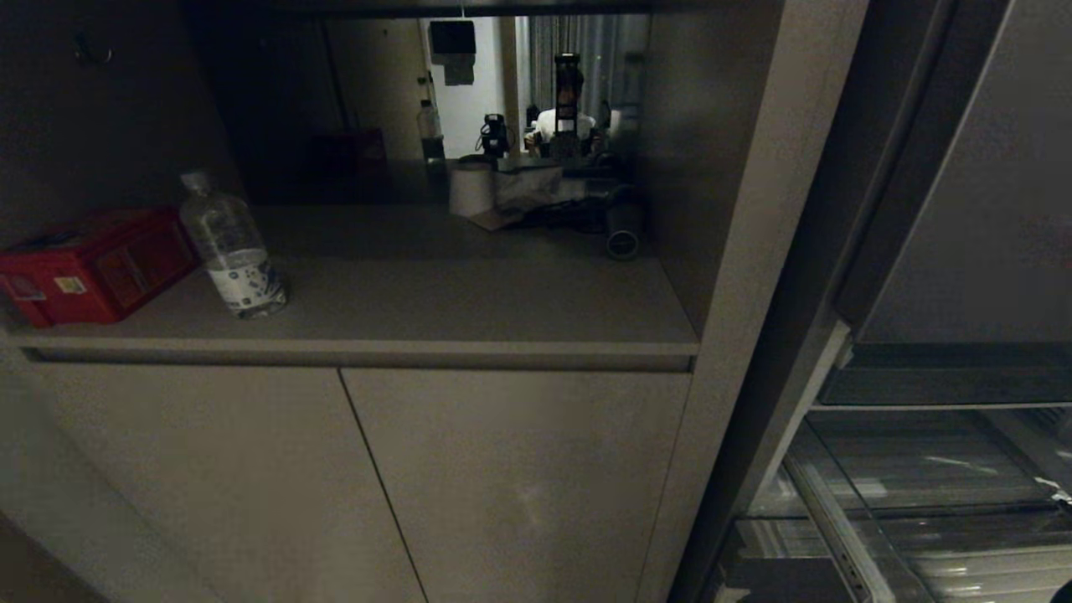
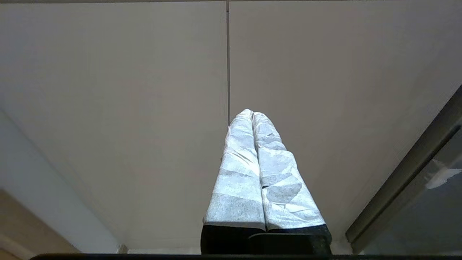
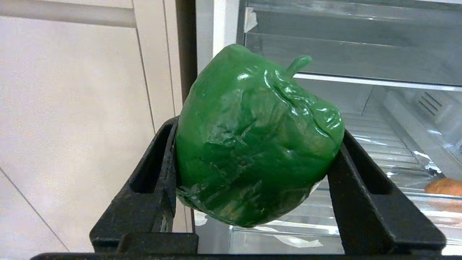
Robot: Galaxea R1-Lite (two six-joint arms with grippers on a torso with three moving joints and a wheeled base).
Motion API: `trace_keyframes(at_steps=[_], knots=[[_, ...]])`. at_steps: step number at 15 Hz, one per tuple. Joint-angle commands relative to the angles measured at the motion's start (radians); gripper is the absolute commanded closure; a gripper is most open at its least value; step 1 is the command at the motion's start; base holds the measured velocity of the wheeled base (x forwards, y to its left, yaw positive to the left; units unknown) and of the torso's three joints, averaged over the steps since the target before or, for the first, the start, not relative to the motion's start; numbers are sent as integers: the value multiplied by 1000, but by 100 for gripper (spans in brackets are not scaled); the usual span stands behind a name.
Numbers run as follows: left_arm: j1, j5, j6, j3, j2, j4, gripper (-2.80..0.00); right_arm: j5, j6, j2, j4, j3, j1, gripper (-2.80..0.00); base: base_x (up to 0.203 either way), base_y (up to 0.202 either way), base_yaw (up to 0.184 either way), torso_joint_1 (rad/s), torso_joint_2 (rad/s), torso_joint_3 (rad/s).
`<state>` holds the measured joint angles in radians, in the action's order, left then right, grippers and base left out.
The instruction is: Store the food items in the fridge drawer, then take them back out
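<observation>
A glossy dark green bell pepper [image 3: 252, 144] with a short stem fills the right wrist view, and my right gripper [image 3: 258, 131] is shut on it, one black finger [image 3: 158, 169] pressing each side. It hangs in front of the open fridge. Behind it lies the fridge drawer [image 3: 216, 242], a clear bin whose grey front panel carries whitish tape scraps. The tan potato [image 3: 445, 186] rests inside the drawer at its far side. In the head view the drawer [image 1: 921, 477] shows at the lower right. My left gripper [image 2: 251, 112] is shut and empty, its white-wrapped fingers facing the cabinet doors.
A beige cabinet [image 1: 502, 469] with two shut doors stands left of the fridge. Its shelf holds a red box [image 1: 92, 268], a clear water bottle [image 1: 230, 247], a white paper roll [image 1: 471, 188] and clutter at the back. A grey fridge door panel [image 1: 980, 184] stands at the upper right.
</observation>
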<state>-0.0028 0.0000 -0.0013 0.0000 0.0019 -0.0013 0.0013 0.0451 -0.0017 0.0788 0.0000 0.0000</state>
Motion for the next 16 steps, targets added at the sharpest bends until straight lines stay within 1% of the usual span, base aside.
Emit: trace_keyframes(at_steps=[1,13,16], knots=[[0,0,0,0,1,0,0,0,-2,2,1,31,0,0,0,0,0,0,0,0],[0,0,0,0,1,0,0,-7,-28,2,3,31,0,0,0,0,0,0,0,0],[0,0,1,0,1,0,0,-7,-28,2,3,31,0,0,148,0,-2,0,-3,-1]])
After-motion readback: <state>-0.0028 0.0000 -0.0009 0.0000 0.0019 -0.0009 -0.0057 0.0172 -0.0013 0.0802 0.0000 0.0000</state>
